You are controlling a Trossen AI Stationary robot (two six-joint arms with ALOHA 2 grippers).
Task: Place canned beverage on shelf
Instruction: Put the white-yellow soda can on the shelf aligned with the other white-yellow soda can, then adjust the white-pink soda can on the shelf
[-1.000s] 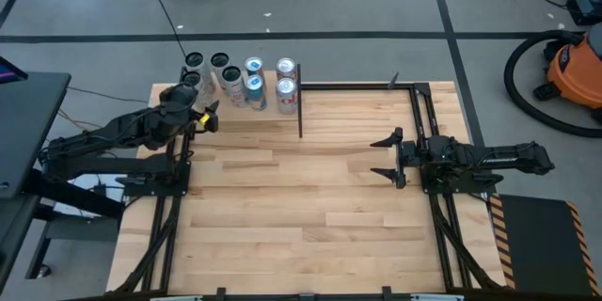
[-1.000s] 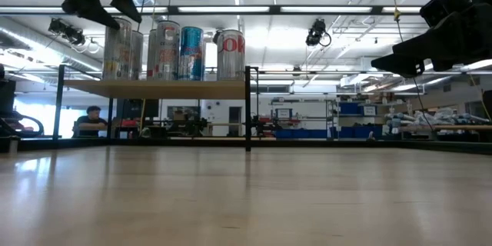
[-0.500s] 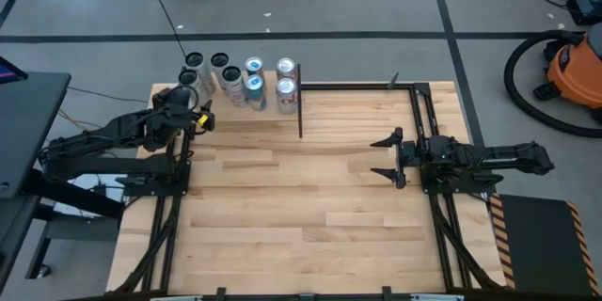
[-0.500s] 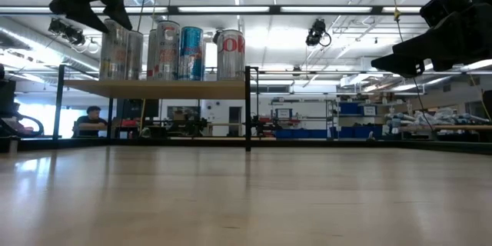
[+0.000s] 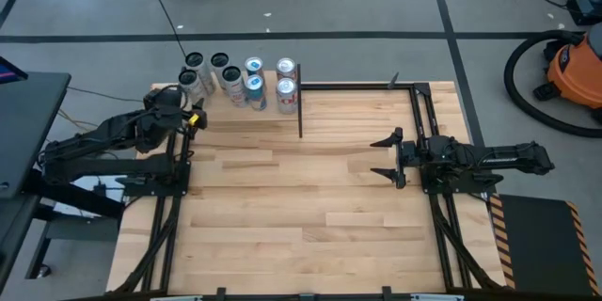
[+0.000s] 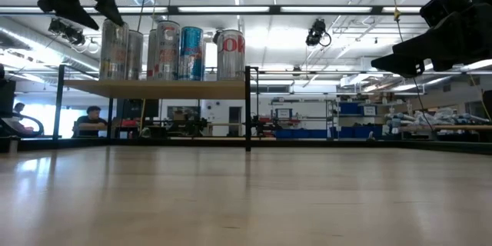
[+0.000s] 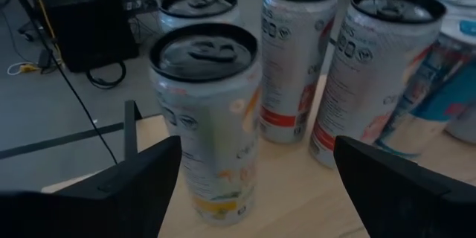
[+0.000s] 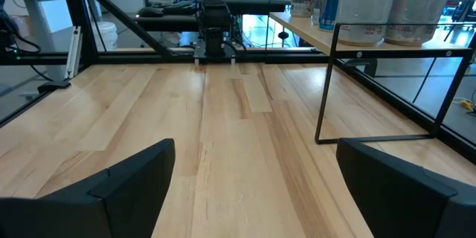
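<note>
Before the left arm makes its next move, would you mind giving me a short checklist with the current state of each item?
1. Left gripper open, holding nothing: ok.
2. Nearest can upright on the shelf: ok.
3. That can apart from both left fingers: ok.
4. Neighbouring cans upright: ok.
5. Right gripper open over the tabletop, away from the shelf: ok.
6. Free space on the shelf for another can: cannot tell.
</note>
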